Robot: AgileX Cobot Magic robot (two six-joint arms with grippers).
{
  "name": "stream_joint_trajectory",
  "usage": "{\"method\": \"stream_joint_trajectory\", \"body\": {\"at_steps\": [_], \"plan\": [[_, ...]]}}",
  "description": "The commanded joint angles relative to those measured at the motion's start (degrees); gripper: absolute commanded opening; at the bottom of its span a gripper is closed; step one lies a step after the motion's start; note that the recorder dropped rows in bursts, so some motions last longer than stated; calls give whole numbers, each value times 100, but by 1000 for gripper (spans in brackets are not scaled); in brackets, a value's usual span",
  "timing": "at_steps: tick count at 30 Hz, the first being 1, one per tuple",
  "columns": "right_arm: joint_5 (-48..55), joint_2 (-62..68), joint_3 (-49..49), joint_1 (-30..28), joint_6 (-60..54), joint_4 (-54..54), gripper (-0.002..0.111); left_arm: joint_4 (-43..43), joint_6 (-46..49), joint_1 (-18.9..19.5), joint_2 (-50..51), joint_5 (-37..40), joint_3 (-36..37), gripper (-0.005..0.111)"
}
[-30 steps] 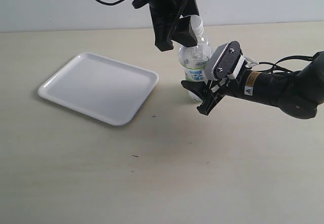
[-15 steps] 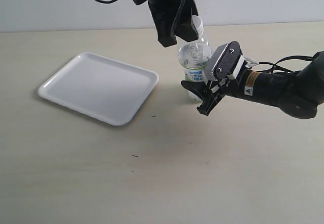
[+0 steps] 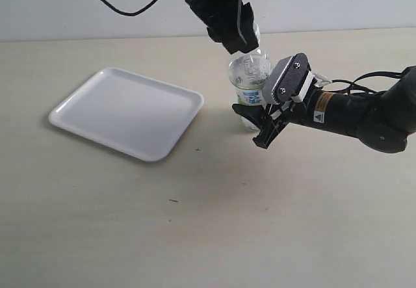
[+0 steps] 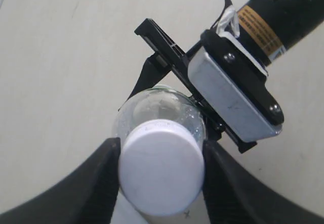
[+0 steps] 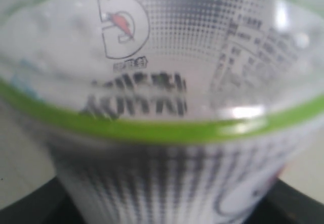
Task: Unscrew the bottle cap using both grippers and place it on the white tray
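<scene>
The clear bottle with its green-banded label stands upright on the table, right of the white tray. My right gripper is shut on the bottle's lower body; the label fills the right wrist view, with a dark finger at its edge. My left gripper comes down from above and hides the neck. In the left wrist view both black fingers press the sides of the white bottle cap, above the bottle's shoulder. I cannot tell whether the cap is off the threads.
The beige table spreads in front of the tray and the arms, with a pale wall behind. A black cable hangs from the left arm above the tray. The right arm's grey plate sits close beside the bottle.
My left gripper has closed in on the cap and turned about the neck, its body swinging up and to the right. The right arm and the bottle have stayed put.
</scene>
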Motion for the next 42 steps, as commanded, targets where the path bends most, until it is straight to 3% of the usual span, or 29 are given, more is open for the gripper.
{"method": "stream_joint_trajectory", "body": {"at_steps": [1,7,17,38,40,42], "plan": [[496,56,20,-2,-49,-21,0,-67,-1700,-15,-72,103,11,0],[496,56,20,-2,-49,-21,0,-44,-3142,-15,-72,101,11,0],[496,56,20,-2,-37,-11,0,-33,-4473,-15,-72,78,11,0],[599,56,20,-2,-36,-11,0,205,-4168,21,-336,-191,11,0],[599,56,20,-2,-36,-11,0,205,-4140,21,-336,-241,11,13],[599,56,20,-2,-36,-11,0,205,-4128,21,-336,-329,11,42]]}}
